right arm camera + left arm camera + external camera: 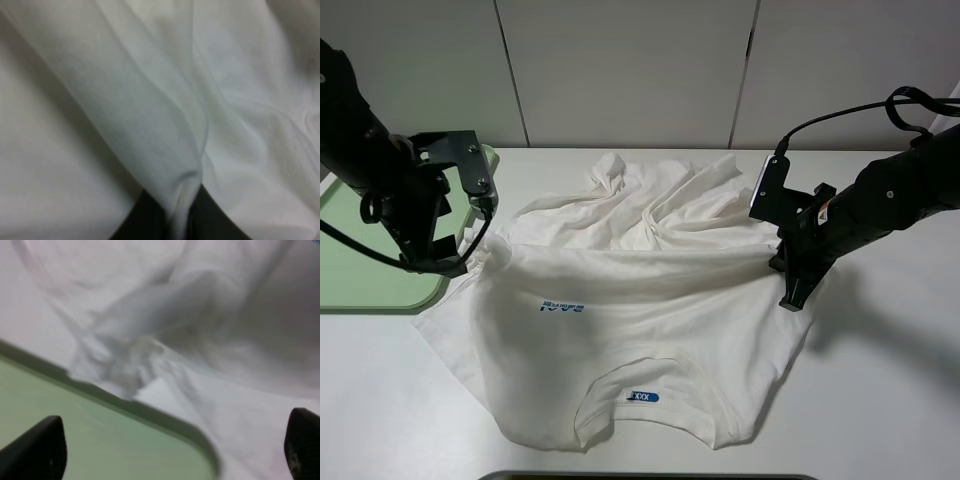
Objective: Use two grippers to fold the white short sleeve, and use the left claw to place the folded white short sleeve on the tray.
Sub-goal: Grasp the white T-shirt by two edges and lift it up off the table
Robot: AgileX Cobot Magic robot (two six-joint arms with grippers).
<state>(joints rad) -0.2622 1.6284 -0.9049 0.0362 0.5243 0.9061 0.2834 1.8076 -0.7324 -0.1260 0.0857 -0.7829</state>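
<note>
The big thin white cotton T-shirt (650, 300) lies on the white table (900, 400). The flat pale-green plastic tray (360, 270) sits at its nine o'clock.

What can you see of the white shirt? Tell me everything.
The shirt is thin, white and cotton-like. It lies on the table, collar nearest the camera, showing a blue neck label and blue chest lettering. Its near half lies fairly flat; the far half is bunched and wrinkled. Its left edge reaches the tray rim, by the open left gripper. The right gripper pinches a fold at its right edge.
</note>
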